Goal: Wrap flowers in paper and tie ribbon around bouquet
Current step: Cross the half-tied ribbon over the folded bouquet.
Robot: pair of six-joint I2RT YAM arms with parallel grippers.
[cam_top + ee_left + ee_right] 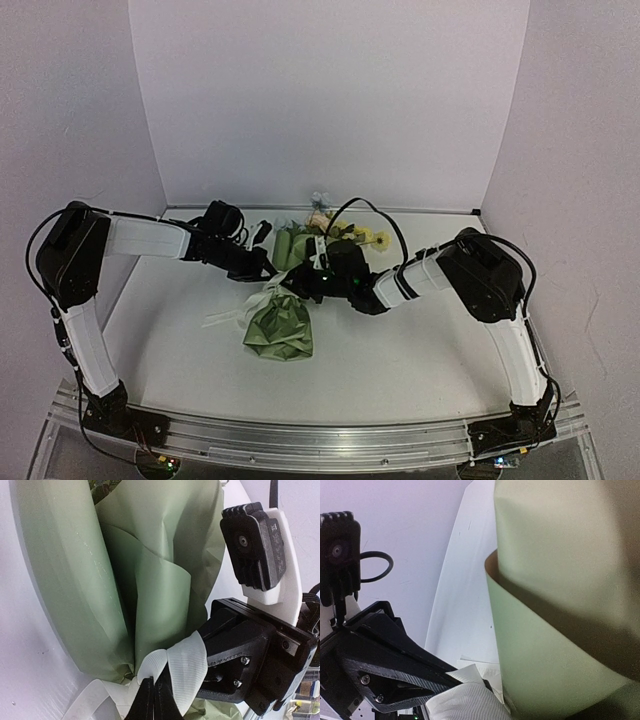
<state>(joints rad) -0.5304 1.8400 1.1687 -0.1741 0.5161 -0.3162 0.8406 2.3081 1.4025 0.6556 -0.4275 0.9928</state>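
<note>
We're on the tying step: left gripper [149,703] and right gripper [206,647] each pinch the ribbon [181,666] at the bouquet's [281,324] waist. Next, we judge, pull left and right to cinch.

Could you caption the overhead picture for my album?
Left claw and right claw pinch a cream-white ribbon at the waist of an olive-green paper bouquet of yellow flowers.

Losing the stems of the flowers [348,232] behind the paper [280,330] and the right hand [300,283] in the top view, reducing the blooms to specks too small to count. Cutting off the ribbon [186,664] and the left hand [152,702] at the left wrist view's bottom edge. Blurring the paper close-up in the right wrist view.
</note>
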